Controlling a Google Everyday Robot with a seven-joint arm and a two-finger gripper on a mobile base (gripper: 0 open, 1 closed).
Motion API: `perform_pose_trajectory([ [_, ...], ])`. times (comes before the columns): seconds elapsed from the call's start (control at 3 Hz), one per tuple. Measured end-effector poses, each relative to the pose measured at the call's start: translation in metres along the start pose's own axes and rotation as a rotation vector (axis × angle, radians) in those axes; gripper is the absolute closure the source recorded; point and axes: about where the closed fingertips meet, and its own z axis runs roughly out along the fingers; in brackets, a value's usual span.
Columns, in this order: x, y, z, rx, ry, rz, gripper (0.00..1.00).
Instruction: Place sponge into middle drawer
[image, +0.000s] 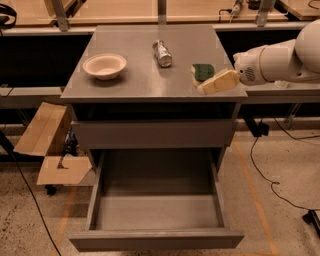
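Observation:
The sponge (202, 72), dark green on top with pale yellow foam below, lies on the grey cabinet top (145, 75) near its right front corner. My gripper (212, 85) reaches in from the right on the white arm (280, 62), its pale fingers low over the cabinet top right beside the sponge and touching or nearly touching its front right side. The middle drawer (155, 205) is pulled out wide below, a shallow grey tray with nothing in it.
A silver can (161, 53) lies on its side at the middle back of the cabinet top. A pale bowl (104, 66) stands at the left. The upper drawer (152, 134) shows only its flat front. An open cardboard box (50, 145) sits on the floor at the left.

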Motion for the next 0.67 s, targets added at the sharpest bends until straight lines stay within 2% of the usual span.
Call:
perform_pose_trajectory([
  [0.33, 0.006, -0.010, 0.022, 0.027, -0.025, -0.004, 0.00],
  [0.67, 0.012, -0.022, 0.047, 0.036, -0.060, 0.032, 0.00],
])
